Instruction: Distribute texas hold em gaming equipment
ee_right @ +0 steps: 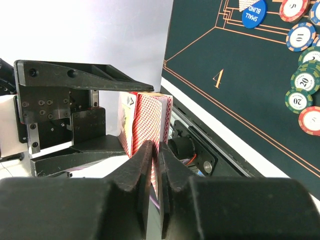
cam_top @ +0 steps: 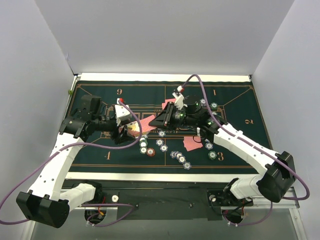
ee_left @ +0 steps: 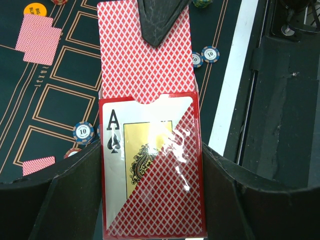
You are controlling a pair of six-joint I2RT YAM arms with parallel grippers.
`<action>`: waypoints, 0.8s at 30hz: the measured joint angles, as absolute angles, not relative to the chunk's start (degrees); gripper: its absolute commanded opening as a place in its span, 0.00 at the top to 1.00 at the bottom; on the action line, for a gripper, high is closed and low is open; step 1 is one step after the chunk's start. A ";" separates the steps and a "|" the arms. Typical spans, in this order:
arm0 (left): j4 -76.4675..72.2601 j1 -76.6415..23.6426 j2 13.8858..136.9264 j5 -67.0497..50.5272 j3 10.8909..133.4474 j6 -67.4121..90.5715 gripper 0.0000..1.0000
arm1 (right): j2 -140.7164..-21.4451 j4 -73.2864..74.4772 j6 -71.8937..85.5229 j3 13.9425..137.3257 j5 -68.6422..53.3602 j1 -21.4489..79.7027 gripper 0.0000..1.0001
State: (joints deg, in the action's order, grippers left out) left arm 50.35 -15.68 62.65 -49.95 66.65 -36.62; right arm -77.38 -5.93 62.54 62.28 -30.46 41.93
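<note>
My left gripper [ee_left: 150,200] is shut on the sides of a red card box [ee_left: 150,170] with an ace of spades on its face, held above the mat [cam_top: 235,107]. Red-backed playing cards [ee_left: 145,55] stick out of the box's open end. My right gripper [ee_right: 155,150] is shut on the edge of one of those cards [ee_right: 150,120], its fingertips [ee_left: 160,20] over the far end of the stack. From above, the two grippers [cam_top: 129,127] [cam_top: 152,122] meet left of centre. Poker chips [cam_top: 180,157] lie loose on the mat's near half.
Two face-down cards [ee_left: 39,37] and an orange disc [ee_left: 35,9] lie on the green mat, with another card [ee_left: 37,165] nearer. A blue "small blind" disc [ee_right: 254,12] sits by several chips [ee_right: 302,80]. White walls enclose the table on three sides.
</note>
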 measured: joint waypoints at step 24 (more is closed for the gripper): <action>50.37 -15.68 62.52 -49.91 66.65 -36.67 0.59 | -72.12 -1.08 60.40 62.28 -32.40 34.59 1.00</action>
